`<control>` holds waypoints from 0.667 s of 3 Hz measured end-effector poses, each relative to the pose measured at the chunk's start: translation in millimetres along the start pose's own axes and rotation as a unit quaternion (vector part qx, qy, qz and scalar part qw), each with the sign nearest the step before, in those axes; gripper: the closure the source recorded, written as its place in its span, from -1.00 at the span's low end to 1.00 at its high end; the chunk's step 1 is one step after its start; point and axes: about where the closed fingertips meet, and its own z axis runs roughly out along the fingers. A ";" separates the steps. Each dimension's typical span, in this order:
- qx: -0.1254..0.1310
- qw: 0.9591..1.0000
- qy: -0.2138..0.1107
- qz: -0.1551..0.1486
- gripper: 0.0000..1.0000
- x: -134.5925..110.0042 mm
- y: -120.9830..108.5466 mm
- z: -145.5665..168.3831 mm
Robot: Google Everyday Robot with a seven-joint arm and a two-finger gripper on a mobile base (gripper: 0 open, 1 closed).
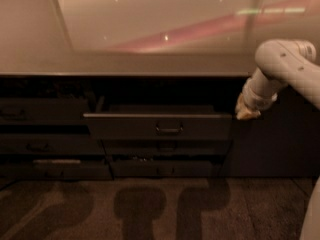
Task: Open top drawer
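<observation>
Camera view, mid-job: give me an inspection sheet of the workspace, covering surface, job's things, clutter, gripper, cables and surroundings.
Surface: counter top glossy, with light reflections; nothing seen on it.
Job's things: top drawer stands partly out from the cabinet; its handle is free.
Clutter: some items show in the partly open lower drawers.
Gripper: gripper sits by the drawer front's upper right corner, away from the handle; contact cannot be told.
Cables: nothing seen.
Surroundings: lower drawers beneath, left drawers alongside, floor with dark shadows.
</observation>
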 end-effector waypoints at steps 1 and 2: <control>0.042 0.998 -0.031 -0.025 1.00 -6.8 20.5 -24.4; 0.086 0.994 -0.053 -0.053 1.00 -6.5 72.0 -28.4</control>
